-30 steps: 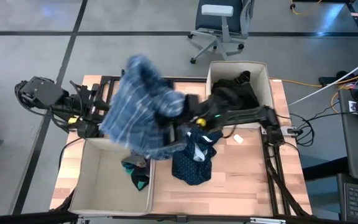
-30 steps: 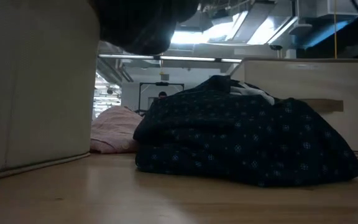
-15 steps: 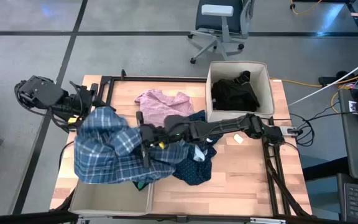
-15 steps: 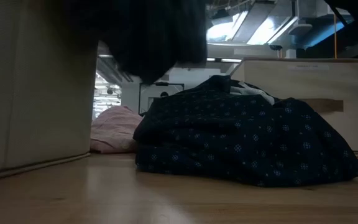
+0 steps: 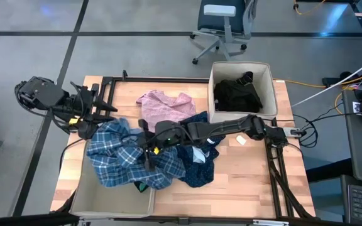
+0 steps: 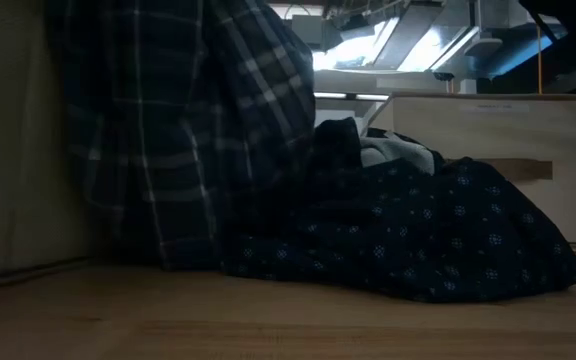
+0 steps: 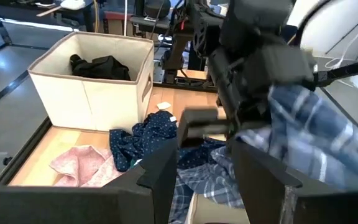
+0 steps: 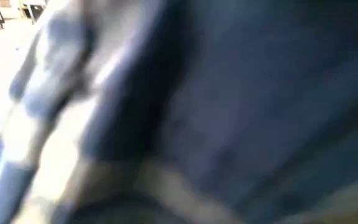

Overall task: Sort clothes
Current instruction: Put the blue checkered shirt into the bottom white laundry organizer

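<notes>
Over the near-left bin's (image 5: 83, 199) rim, the right gripper (image 5: 148, 150) is gripping the blue-white plaid shirt (image 5: 127, 155), which is draping crumpled across bin and wooden table (image 5: 244, 182). The right arm is stretching high across the table, while the left gripper (image 5: 99, 113) is waiting open at the far-left edge. Behind lie the pink top (image 5: 162, 107), a dark dotted garment (image 6: 418, 235) and an office chair (image 5: 222, 25).

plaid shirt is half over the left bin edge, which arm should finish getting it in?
Right, probably. The right hand is already at the plaid shirt, which drapes over the left bin. The left hand sits back by the table's far left edge, holding nothing.
</notes>
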You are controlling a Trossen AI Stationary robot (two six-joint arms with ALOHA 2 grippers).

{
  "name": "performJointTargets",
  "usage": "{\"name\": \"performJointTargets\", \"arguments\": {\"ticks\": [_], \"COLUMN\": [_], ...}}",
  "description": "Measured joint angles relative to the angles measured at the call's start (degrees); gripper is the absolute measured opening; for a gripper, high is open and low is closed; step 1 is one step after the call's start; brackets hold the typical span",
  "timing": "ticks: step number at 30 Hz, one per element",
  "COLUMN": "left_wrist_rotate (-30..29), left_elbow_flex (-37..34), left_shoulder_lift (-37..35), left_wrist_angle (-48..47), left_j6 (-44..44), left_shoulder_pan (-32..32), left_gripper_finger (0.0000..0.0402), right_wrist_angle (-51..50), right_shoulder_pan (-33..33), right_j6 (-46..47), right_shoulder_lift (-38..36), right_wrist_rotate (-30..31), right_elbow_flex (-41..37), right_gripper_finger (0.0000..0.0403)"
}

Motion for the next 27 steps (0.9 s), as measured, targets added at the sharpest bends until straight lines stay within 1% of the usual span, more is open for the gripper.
{"name": "performJointTargets", "arguments": {"ticks": [2, 5, 8, 10, 13, 16, 18, 22, 25, 27], "left_wrist_rotate": [-0.2, -0.24, -0.24, -0.26, -0.26, -0.26, -0.26, -0.26, -0.24, -0.22], "left_elbow_flex": [0.0, 0.0, 0.0, 0.0, 0.0, 0.0, -0.57, -4.05, -7.58, -10.36], "left_shoulder_lift": [0.0, 0.11, 0.29, 0.38, 0.52, 0.99, 1.19, 1.2, 1.18, 1.14], "left_wrist_angle": [0.02, 0.04, 0.03, 0.0, 0.0, 0.0, 0.53, 0.96, 2.39, 5.19], "left_j6": [0.0, 0.19, 0.2, 0.2, 0.2, 0.2, 0.2, -0.23, -0.88, -1.33], "left_shoulder_pan": [0.0, 0.0, 0.0, 0.02, 0.0, 0.01, 0.02, 0.01, 0.01, 0.0], "left_gripper_finger": [0.0143, 0.0143, 0.0143, 0.0143, 0.0143, 0.0143, 0.0143, 0.0143, 0.0143, 0.0143], "right_wrist_angle": [0.28, -0.48, -5.01, -7.97, -10.96, -13.76, -17.12, -30.05, -40.94, -48.83], "right_shoulder_pan": [0.0, 0.0, 0.0, 0.0, 0.34, 1.52, 2.78, 5.86, 8.75, 10.78], "right_j6": [1.7, 4.25, 4.07, 4.05, 4.0, 3.62, 2.58, 3.29, 7.85, 12.01], "right_shoulder_lift": [1.41, 3.42, 4.06, 3.85, 2.32, -0.97, -3.59, -9.26, -13.0, -14.04], "right_wrist_rotate": [-0.21, -0.94, -0.98, -0.72, -0.45, 0.64, 2.7, 9.69, 14.94, 17.92], "right_elbow_flex": [0.02, 0.02, -0.09, -0.09, -0.09, -0.08, 0.04, 0.04, 0.04, 0.08], "right_gripper_finger": [0.0068, 0.0129, 0.0189, 0.0219, 0.0249, 0.0259, 0.026, 0.0252, 0.0245, 0.0242]}}
